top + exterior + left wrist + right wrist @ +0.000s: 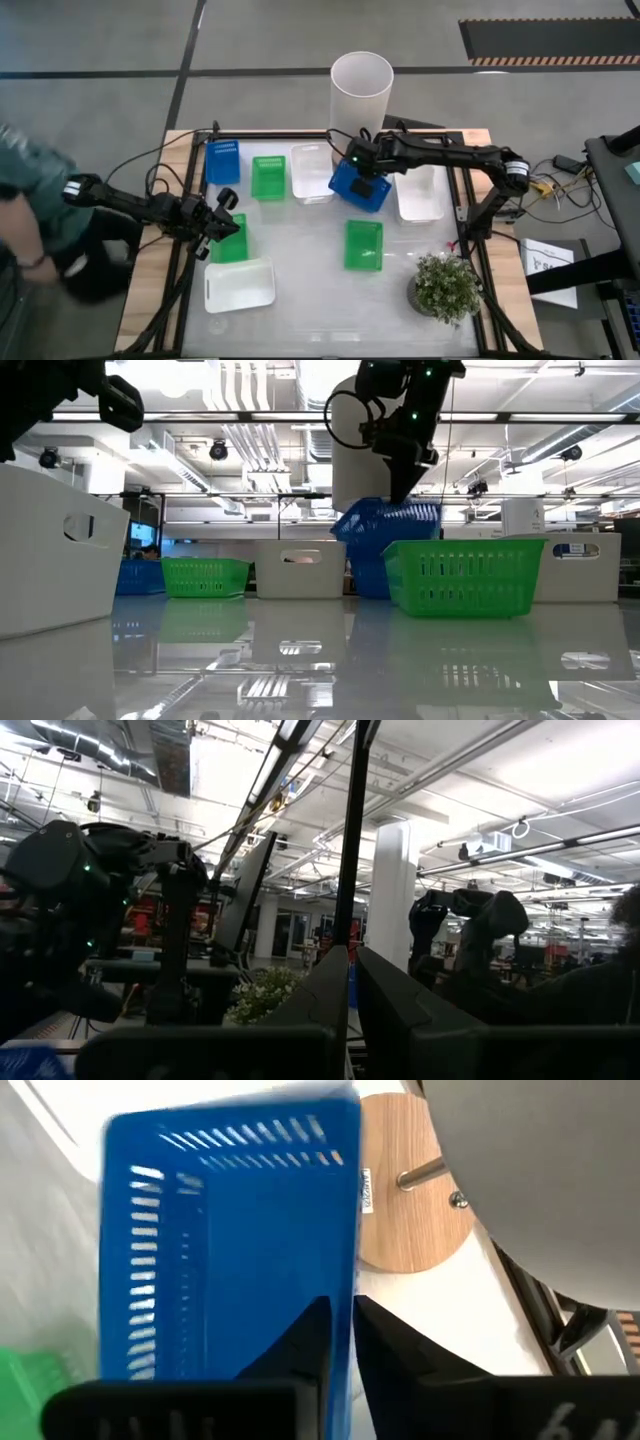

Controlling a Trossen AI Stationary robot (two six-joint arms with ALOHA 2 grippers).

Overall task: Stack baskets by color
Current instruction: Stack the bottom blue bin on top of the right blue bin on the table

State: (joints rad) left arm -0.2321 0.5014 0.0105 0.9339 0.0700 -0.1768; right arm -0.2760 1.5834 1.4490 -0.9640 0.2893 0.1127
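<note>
A blue basket (360,186) sits tilted at the table's far middle, just in front of the tall white cylinder. My right gripper (360,168) is shut on it from above. Another blue basket (222,162), a green one (268,177) and a white one (312,172) stand in a row at the far left. Further baskets are a white one (420,192), two green ones (363,244) (230,240) and a white one (240,285). My left gripper (212,228) is shut above the near-left green basket and holds nothing; it points upward (350,990). My right gripper holds the blue basket by the top edge of one slotted side wall (351,1285), one finger inside the basket and one outside. The fingers slant down from above. The basket (385,535) is tilted, its held side raised; the green basket hides its lower edge.
The tall white cylinder (361,90) stands at the far edge right behind the held basket. A potted plant (447,285) sits near right. A person in a dark green sleeve (25,190) is at the left of the table. Bare tabletop lies at the near middle (330,300).
</note>
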